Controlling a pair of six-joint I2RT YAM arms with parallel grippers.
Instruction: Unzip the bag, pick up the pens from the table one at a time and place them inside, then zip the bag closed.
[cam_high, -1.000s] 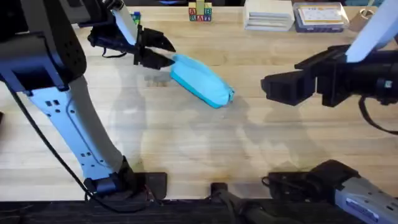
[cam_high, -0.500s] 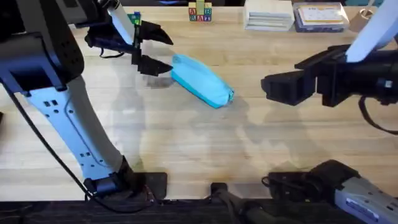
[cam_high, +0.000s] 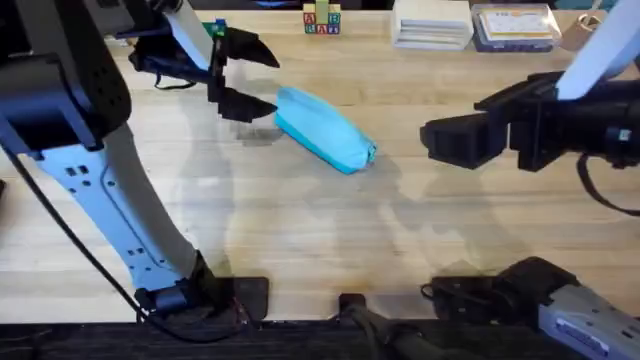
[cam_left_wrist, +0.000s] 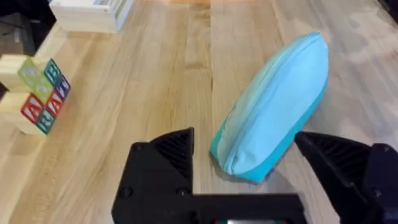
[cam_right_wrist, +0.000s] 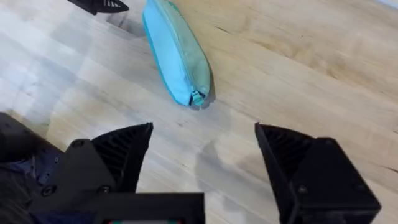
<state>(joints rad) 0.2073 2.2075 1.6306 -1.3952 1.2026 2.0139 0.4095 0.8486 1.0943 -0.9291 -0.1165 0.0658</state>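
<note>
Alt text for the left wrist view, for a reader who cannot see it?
A turquoise bag lies zipped on a pale wooden table, its near end between the open black fingers of the left pincer. Alphabet blocks stand off to one side, and a white box sits farther back.

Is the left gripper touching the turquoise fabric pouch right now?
Apart. In the left wrist view the open left gripper straddles the near end of the turquoise fabric pouch, with bare wooden table visible between the left finger and the fabric.
</note>
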